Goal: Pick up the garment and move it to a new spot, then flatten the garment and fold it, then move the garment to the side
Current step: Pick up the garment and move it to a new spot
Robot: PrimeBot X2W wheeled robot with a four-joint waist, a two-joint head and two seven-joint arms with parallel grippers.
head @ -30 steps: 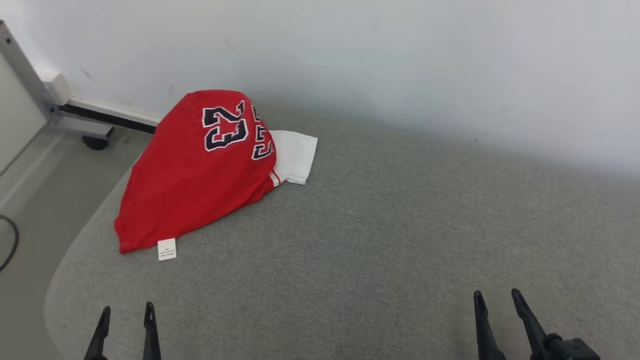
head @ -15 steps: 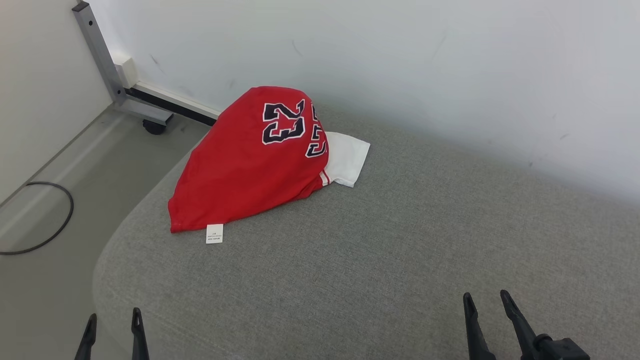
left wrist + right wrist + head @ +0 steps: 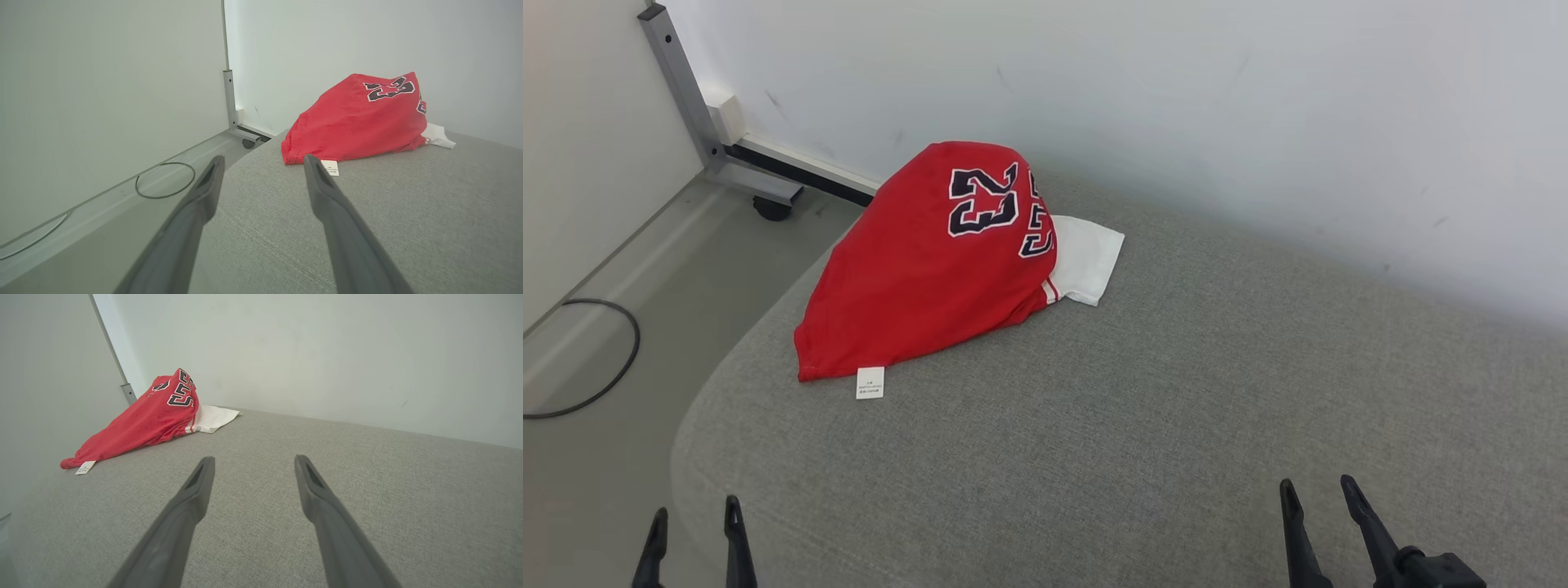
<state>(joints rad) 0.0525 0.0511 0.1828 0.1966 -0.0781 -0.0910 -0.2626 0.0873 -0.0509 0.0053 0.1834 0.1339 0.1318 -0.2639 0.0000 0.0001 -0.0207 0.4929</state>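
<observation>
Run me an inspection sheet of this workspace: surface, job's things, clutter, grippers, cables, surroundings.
Surface: grey fabric cushion, rounded at its near left corner.
Job's things: red jersey heaped at the cushion's far left, white cloth sticking out beside it, white label at its near hem.
Clutter: nothing seen.
Grippers: left gripper and right gripper open, empty, well short of the jersey.
Cables: black cable looped on the floor.
Surroundings: white wall; grey metal post with a castor.

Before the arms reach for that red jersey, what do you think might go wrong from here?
The red jersey lies bunched near the rounded left edge of the grey cushion, so a careless pull might drag it onto the floor. A white cloth is tucked under it; the open left pincer may catch only one layer.
</observation>
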